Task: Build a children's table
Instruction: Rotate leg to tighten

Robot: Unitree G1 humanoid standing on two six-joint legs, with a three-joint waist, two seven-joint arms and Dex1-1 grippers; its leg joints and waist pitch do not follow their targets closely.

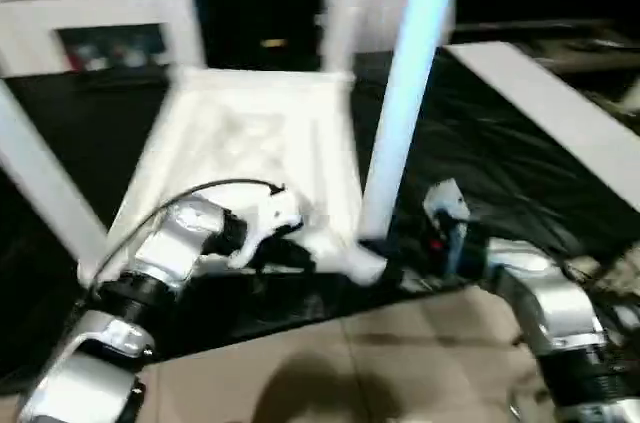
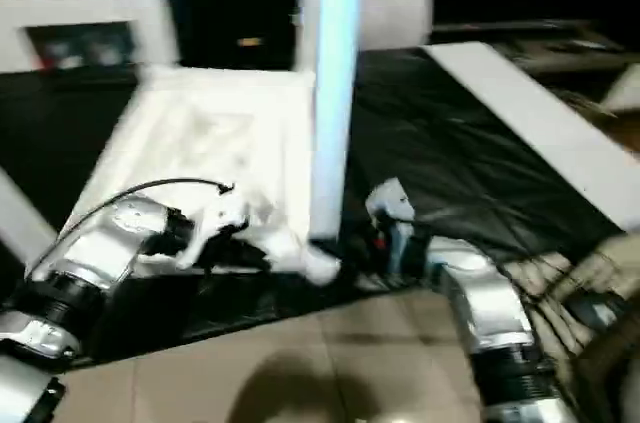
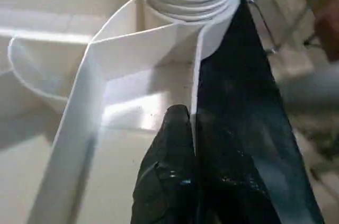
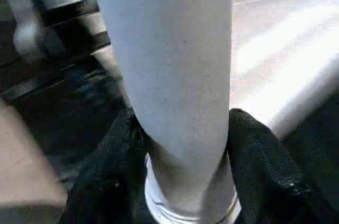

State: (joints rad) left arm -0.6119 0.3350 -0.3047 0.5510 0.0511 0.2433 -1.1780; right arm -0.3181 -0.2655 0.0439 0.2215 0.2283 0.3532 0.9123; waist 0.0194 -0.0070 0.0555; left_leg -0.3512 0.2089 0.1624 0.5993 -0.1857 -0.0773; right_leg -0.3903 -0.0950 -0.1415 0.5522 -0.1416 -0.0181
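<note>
- Clamped around base of upright leg (image 4: pixel 175 75): right gripper (image 4: pixel 180 144), one black finger on each side, just above threaded end.
- Pinched together on thin rim wall of table top (image 3: pixel 106 102): left gripper (image 3: pixel 177 144), beside corner socket (image 3: pixel 190 1).
- Lay upside down on black sheet (image 1: pixel 480 143), ribs up: table top, with held leg rising from near corner and other legs standing at far corners.
- Judged step in hand: turning leg home into near socket.
- Best done by keeping leg plumb over socket, twisting in short turns, regripping low on tube.
- Needed firm hold on rim, lest top spin with leg.
- Risk judged: crossed thread if leg leaned; could not tell how deep threads sat.
</note>
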